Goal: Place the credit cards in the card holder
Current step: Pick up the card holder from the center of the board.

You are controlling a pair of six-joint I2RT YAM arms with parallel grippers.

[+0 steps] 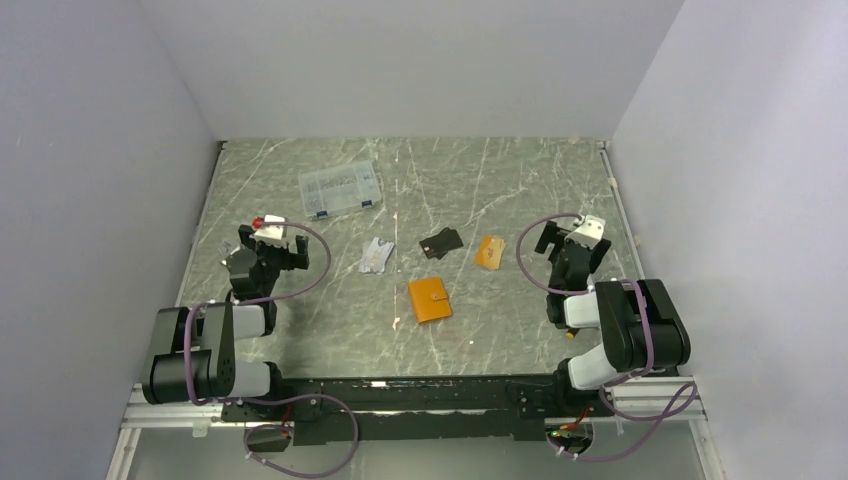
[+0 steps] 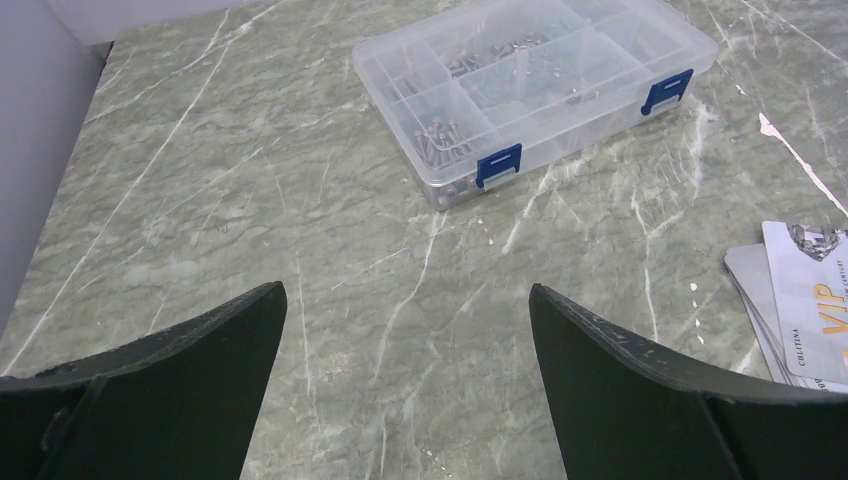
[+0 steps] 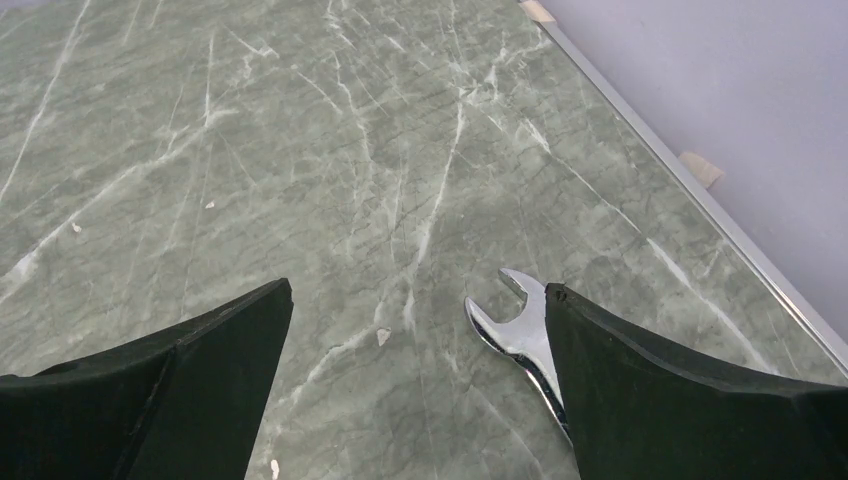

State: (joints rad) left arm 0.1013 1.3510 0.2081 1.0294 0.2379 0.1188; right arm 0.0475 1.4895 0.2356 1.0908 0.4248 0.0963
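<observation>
Grey-green marbled worktop (image 1: 330,335), smooth with white veins. Task not started: thick orange leather-look card holder (image 1: 430,299) lies folded shut near centre. From it, a glossy silver-white fan of thin plastic cards (image 1: 375,256) sits at 10 o'clock, overlapping black cards (image 1: 441,242) at 12, an orange-tan card (image 1: 489,251) at 2. All are loose on the worktop. Left jaws and right jaws are both spread wide, holding nothing.

"VIP" on whitish credit card (image 2: 806,292)
</observation>
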